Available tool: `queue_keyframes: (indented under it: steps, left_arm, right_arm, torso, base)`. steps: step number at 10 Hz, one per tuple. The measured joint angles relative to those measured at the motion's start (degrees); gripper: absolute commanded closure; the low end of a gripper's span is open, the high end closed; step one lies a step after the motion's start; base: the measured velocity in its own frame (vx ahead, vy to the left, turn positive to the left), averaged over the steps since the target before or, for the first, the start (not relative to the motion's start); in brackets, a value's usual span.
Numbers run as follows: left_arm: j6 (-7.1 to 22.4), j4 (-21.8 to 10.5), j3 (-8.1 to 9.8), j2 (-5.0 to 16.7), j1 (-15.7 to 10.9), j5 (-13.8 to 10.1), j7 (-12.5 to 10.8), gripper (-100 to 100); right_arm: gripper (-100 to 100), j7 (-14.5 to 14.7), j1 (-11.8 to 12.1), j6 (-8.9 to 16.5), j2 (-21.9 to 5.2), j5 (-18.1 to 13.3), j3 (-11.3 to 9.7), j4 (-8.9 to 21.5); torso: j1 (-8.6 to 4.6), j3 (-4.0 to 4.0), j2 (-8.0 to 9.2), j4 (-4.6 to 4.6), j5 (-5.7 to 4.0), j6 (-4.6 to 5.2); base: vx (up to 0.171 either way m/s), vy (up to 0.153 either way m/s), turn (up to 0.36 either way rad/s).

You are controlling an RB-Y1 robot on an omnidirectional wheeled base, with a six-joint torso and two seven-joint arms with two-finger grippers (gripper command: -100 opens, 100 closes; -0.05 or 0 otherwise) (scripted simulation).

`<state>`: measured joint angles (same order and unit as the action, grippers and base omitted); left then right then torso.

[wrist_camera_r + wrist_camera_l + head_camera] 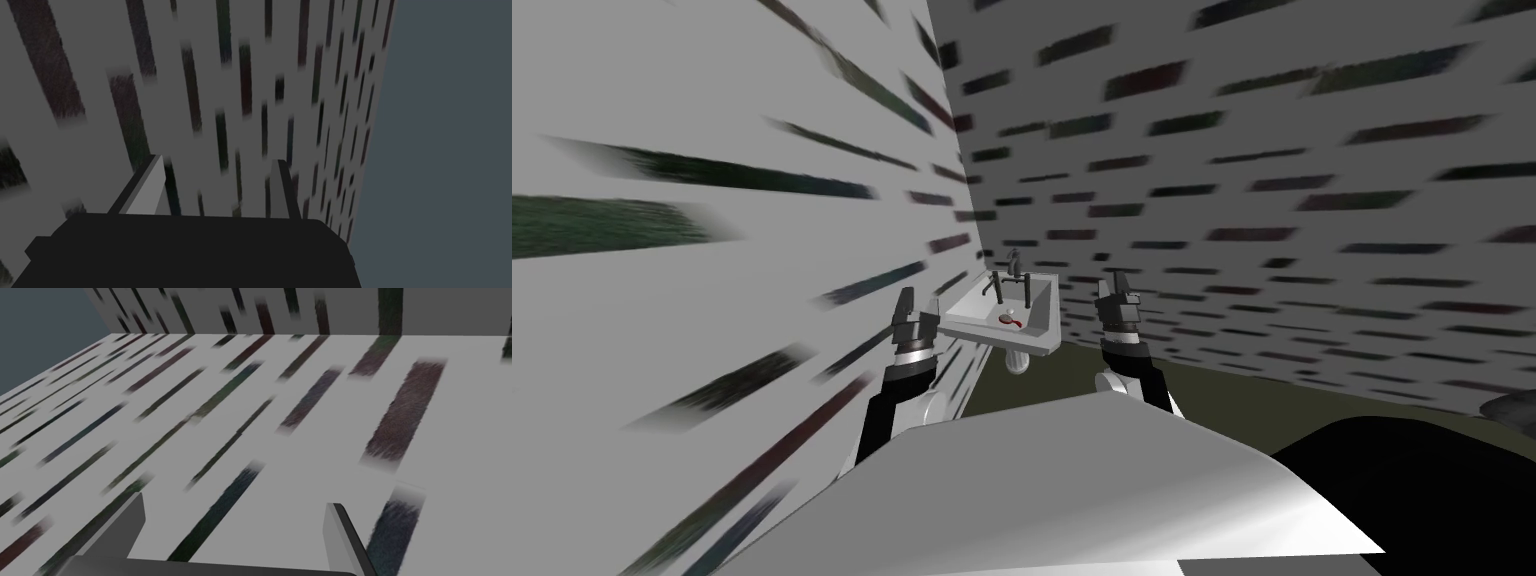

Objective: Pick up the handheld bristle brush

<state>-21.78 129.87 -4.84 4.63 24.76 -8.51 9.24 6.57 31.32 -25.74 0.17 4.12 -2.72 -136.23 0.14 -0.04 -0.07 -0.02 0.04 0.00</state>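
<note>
A small red brush [1009,320] is lying inside the white sink [1043,338] (beneath its dark faucet [1010,281]); the left hand [905,300] and right hand [1118,285] are hovering either side, both released.

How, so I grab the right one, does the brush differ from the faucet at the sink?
Colour: the brush is red and white, while the faucet is dark grey.
Pose: the brush lies flat, while the faucet stands upright.
Place: the brush is down in the basin of the white sink, while the faucet sits at its back rim.
Size: the brush looks smaller than the faucet.
Both are at the same sink.
</note>
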Motion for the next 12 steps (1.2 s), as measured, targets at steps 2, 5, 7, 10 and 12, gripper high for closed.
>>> queue_keyframes:
  steps: [2,5,7,10,12]
  left_arm:
    - [2.5,-0.7,-0.17,0.8,-1.2,-0.3,-0.1,-100]
    - [7.1,-2.1,-0.25,1.7,-4.4,-0.5,-0.3,-100]
    - [9.8,-2.6,-0.65,2.2,-5.4,-0.5,-0.3,-100]
    - [14.6,-3.9,-0.60,3.0,-8.0,-0.6,-0.7,-100]
    - [18.2,-5.4,-0.61,3.3,-10.3,-0.4,-0.9,-100]
  right_arm:
    - [0,0.0,0.0,0.0,0.0,0.0,0.0,0.0]
    - [0,0.0,0.0,0.0,0.0,0.0,0.0,0.0]
    - [0,0.0,0.0,0.0,0.0,0.0,0.0,0.0]
    - [0,0.0,0.0,0.0,0.0,0.0,0.0,0.0]
    - [0,0.0,0.0,0.0,0.0,0.0,0.0,0.0]
  torso:
    - [-0.05,0.02,0.04,0.01,-0.01,0.00]
    - [-0.05,0.03,0.06,0.01,-0.02,0.00]
    - [-0.06,0.05,0.09,0.02,-0.02,0.00]
    - [-0.08,0.04,0.08,0.02,-0.02,0.00]
    - [-0.09,0.04,0.07,0.01,-0.02,-0.01]
  base:
    - [0.001,0.022,0.000]
    - [-0.003,0.023,-0.003]
    - [-0.010,0.021,-0.003]
    - [-0.006,0.019,-0.008]
    - [-0.002,0.016,-0.013]
